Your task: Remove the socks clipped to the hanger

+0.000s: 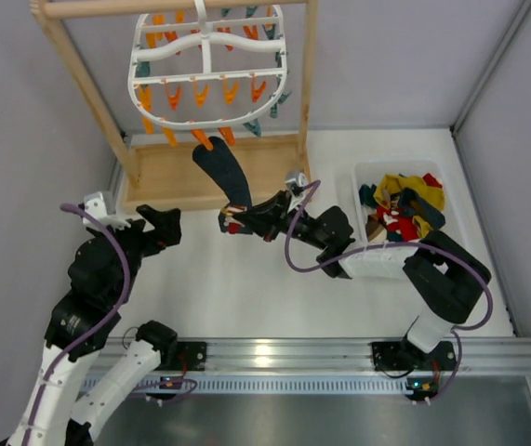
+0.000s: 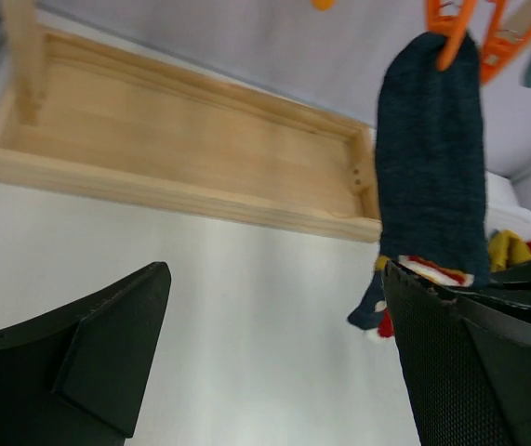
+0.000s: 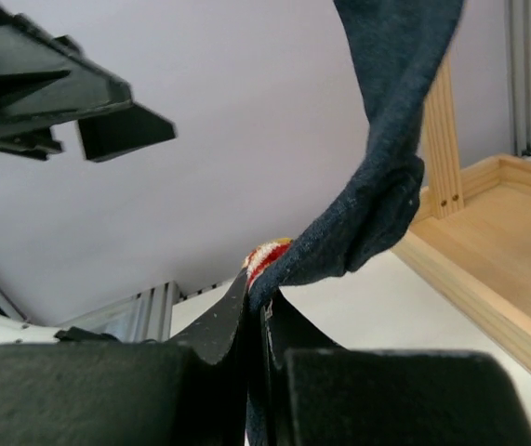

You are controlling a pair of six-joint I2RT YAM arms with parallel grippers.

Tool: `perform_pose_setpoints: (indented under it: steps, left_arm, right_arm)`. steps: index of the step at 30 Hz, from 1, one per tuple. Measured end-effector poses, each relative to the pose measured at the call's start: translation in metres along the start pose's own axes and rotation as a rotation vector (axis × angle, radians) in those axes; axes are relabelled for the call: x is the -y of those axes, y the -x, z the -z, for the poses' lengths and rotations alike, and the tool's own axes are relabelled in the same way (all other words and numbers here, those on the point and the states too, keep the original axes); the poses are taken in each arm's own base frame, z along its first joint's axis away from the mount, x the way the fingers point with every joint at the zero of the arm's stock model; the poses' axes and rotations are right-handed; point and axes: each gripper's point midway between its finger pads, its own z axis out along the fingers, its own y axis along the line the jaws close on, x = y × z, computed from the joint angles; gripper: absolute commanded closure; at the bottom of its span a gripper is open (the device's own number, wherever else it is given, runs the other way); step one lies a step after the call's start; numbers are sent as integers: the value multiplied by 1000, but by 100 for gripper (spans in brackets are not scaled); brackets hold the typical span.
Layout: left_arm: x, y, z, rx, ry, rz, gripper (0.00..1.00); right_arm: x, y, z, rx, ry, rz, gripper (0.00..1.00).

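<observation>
The table (image 1: pixel 246 288) carries a wooden frame (image 1: pixel 88 93) at the rear. The hanger (image 1: pixel 137 85) hangs from the frame's top bar. A white bin (image 1: pixel 377 265) at right holds loose socks (image 1: pixel 404 209). One navy sock (image 1: pixel 223 172) hangs from the hanger's front edge, held by an orange clip (image 1: pixel 205 141). The right gripper (image 1: pixel 232 223) is clamped on the sock's lower patterned end. The left gripper (image 1: pixel 165 228) is beside the sock with its jaws wide apart, holding nothing.
</observation>
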Motion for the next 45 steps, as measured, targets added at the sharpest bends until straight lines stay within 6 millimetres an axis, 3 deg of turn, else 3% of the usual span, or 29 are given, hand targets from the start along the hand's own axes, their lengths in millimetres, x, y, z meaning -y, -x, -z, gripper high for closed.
perform_pose_setpoints:
  steps: [5,9,19,25,35,40,43,45]
  left_arm:
    - [58,9,-19,-11,-226,11,1]
    - [90,12,-37,-15,-337,12,1]
    - [162,44,-70,-3,-534,17,1]
    - [176,52,-88,3,-541,19,5]
    - [179,32,-127,-53,-483,7,20]
    - [179,31,-133,-52,-471,5,33]
    - [180,35,-133,-36,-475,6,35]
    - [181,38,-134,-29,-474,8,45]
  right_arm:
    - [-23,23,14,21,43,17,100]
    - [-37,38,22,43,64,30,100]
    - [-37,30,32,5,44,12,100]
    - [-37,27,36,-6,36,6,100]
    - [-41,28,36,-10,52,4,100]
    - [-44,27,37,-18,68,-3,100]
    - [-45,26,37,-22,74,-4,100]
    - [-46,26,37,-24,78,-7,100]
